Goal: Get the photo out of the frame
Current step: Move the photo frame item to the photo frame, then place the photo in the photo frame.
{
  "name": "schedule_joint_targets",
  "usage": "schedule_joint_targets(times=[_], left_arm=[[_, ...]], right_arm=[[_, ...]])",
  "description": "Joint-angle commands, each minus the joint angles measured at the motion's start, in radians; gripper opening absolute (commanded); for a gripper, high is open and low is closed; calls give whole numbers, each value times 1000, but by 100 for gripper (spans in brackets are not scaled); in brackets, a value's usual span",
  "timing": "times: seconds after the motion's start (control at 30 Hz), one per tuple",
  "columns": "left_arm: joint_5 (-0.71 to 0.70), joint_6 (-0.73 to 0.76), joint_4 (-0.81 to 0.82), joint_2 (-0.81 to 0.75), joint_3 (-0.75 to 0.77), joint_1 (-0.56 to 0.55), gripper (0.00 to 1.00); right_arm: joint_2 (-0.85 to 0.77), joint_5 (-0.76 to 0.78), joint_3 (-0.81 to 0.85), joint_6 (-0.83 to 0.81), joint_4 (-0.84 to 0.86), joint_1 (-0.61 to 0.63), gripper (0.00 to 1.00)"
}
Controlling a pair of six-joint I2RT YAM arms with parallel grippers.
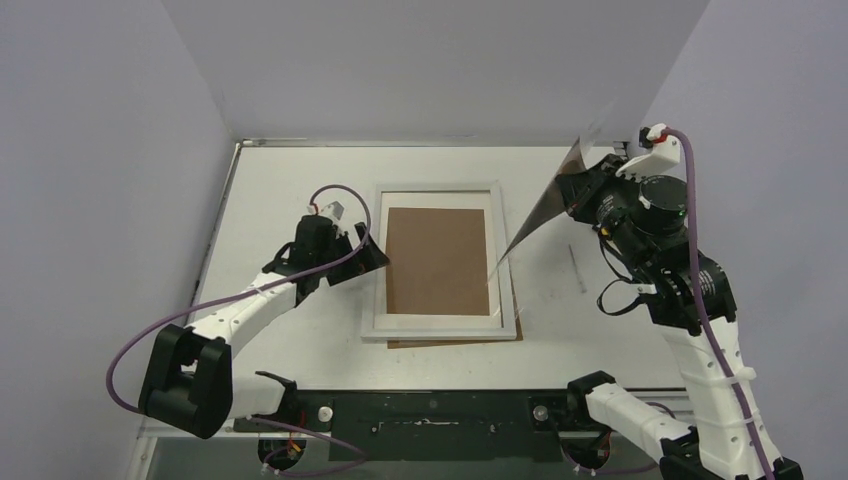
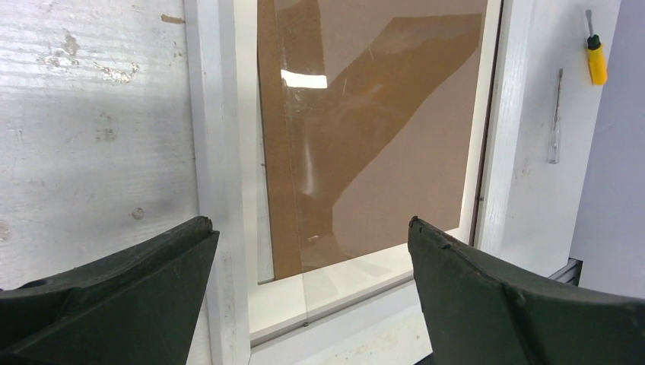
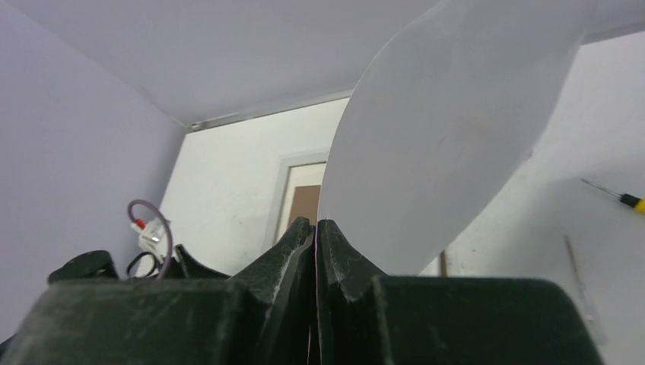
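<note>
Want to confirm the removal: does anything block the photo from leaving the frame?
Nothing visible does. The right hand is shut on the photo, held up right of the frame; only its low corner hangs over the frame's right border.

One white picture frame point(image 1: 440, 195); one brown backing board point(image 1: 437, 260) under it; one clear pane point(image 2: 304, 80) over the board; one photo point(image 3: 471, 114), pale back showing; two screwdrivers near the surface's right edge, one yellow-handled point(image 2: 596, 59), one clear-handled point(image 2: 555, 122); two robot arms, the left arm point(image 1: 240, 315) and the right arm point(image 1: 705, 350).
</note>
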Motion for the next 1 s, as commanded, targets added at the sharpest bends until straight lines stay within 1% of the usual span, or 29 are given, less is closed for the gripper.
schedule_joint_targets(times=[0.0, 0.13, 0.23, 0.27, 0.3, 0.43, 0.63, 0.67, 0.73, 0.9, 0.97], left_arm=[[-17, 8, -8, -38, -5, 18, 97], [-24, 2, -5, -47, -24, 28, 96], [-33, -8, 6, -56, -39, 35, 97], [-32, -19, 39, -57, -57, 45, 98], [-32, -22, 51, -51, -62, 46, 98], [-24, -21, 67, 11, -46, 48, 100], [15, -24, 112, 124, -19, 46, 100], [25, -27, 113, 143, -14, 46, 95], [37, -36, 123, 169, -14, 41, 88], [60, -75, 182, 200, -35, 26, 77], [70, -88, 190, 208, -38, 10, 76]], right_arm=[[23, -185, 10, 55, 163, -8, 5], [53, -271, 18, 90, 210, -8, 5], [86, -370, -14, 147, 273, -8, 5], [115, -468, -62, 214, 386, -4, 5], [127, -485, -72, 239, 416, 1, 5], [161, -466, -64, 233, 448, 41, 5], [147, -416, -59, 203, 469, 62, 5], [148, -415, -58, 201, 474, 62, 5], [153, -410, -52, 194, 477, 63, 5], [156, -397, -59, 188, 502, 63, 5], [164, -397, -61, 189, 511, 63, 5]])
